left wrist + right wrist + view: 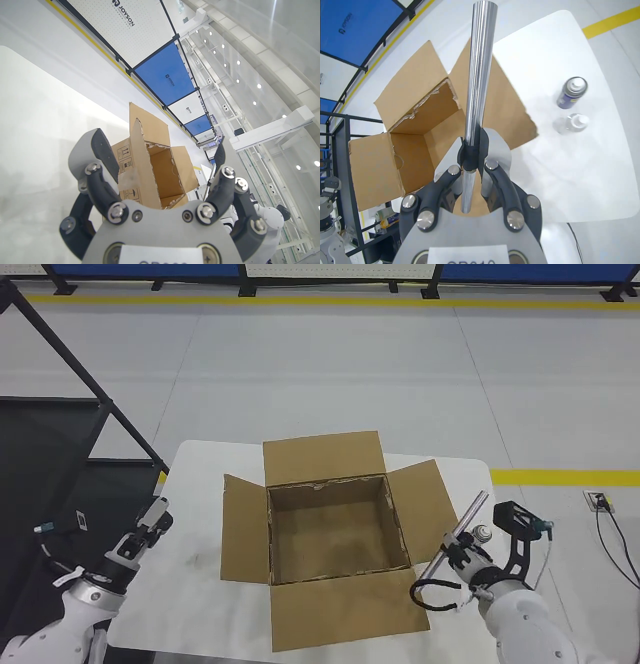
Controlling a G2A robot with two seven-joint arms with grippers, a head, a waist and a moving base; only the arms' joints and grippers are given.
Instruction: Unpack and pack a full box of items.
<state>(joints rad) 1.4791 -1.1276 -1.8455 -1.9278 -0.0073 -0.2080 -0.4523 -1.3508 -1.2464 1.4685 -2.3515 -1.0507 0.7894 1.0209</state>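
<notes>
the box (322, 457) sits open in the centre of the top view, all 4 flaps folded out and its floor bare, on the white table (200, 594). at the lower right of that view the right gripper (471, 152) is pinched on a rod (480, 62), a polished steel bar held near its middle, so about half of its length sticks out on each side of the fingers and slants above the box's right flap. a can (572, 93) and a clear bottle (571, 123) stand upright on the table just beside each other, near that flap. at the lower left the left gripper (160, 150) hangs spread and holds nothing, aimed at the box but well apart from it. the likely trouble is the rod: it is smooth, so its weight could make it pivot or slide in the pinch. a low swing toward the box could catch the right flap and shove the box. a swing the other way could topple the can or the bottle. the rod also looks long against the box opening, so it may jam on a wall unless laid slantwise.
</notes>
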